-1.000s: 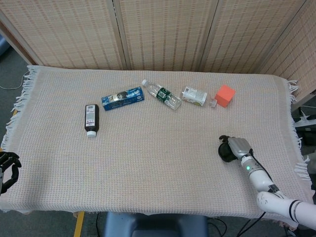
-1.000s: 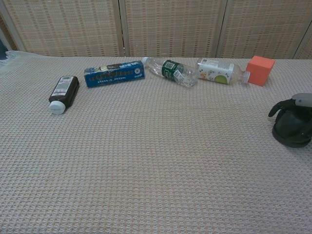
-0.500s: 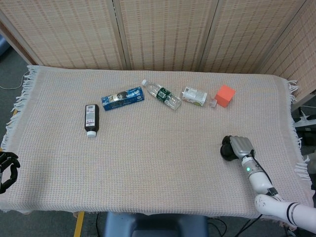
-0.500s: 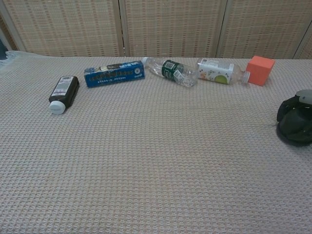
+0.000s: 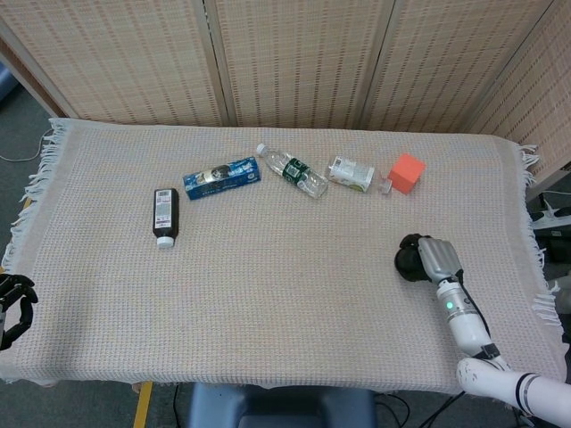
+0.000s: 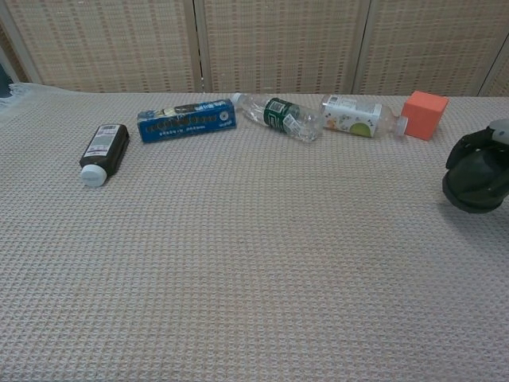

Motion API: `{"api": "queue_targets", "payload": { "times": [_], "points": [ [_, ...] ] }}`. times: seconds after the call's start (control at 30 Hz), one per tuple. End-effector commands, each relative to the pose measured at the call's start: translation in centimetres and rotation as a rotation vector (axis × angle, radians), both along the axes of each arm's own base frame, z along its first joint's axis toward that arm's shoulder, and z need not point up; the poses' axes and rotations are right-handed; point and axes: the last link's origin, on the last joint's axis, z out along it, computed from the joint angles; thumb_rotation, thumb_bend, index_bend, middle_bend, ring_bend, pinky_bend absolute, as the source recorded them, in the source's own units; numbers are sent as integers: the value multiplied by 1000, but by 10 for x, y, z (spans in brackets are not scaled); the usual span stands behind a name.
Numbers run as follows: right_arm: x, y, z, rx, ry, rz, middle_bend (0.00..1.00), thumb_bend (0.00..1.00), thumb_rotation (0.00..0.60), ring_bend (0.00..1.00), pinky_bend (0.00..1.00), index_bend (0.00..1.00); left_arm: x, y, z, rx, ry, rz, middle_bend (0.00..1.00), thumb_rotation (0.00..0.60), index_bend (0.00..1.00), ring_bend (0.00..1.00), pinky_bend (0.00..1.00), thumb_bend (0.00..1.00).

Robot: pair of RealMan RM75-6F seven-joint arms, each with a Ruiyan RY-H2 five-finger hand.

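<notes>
the right robot hand [image 5: 426,259] is hovering over the surface [image 5: 285,294] with fingers curled in, holding a dark round bowl-like object; the orange block [image 5: 406,172] is lying nearest, just beside the juice bottle [image 5: 351,174]; the left robot hand [image 5: 12,301] is hanging curled and holding nothing at the surface edge.

a folding screen of woven rattan panels [image 5: 294,58] stands behind the table. a beige waffle-weave cloth [image 5: 268,285] with fringed edges covers the tabletop. grey floor [image 5: 22,134] shows at the left.
</notes>
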Motion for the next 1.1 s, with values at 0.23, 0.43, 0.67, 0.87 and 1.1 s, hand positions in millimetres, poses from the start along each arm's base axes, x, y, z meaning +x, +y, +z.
{"api": "queue_targets", "payload": {
  "times": [0.23,0.43,0.67,0.87,1.1],
  "points": [
    [11,0,17,-206,-184,133,586,401,600,635,710,668,0,0,0,0,-1,-1,440,600,607,355,679,622],
    [-4,0,22,-125,-71,56,597,402,600,647,720,686,0,0,0,-2,2,3,440,600,607,355,679,621],
    [-17,1,24,-19,169,-58,616,406,600,668,740,710,0,1,0,-2,4,7,440,600,608,355,679,622],
    [-13,2,25,12,248,-135,616,405,600,668,741,710,-1,1,0,-1,3,9,440,600,612,355,679,621],
    [5,1,29,-31,0,-52,616,405,600,669,741,710,-1,0,0,-3,3,8,441,600,611,355,679,621]
  ]
}}
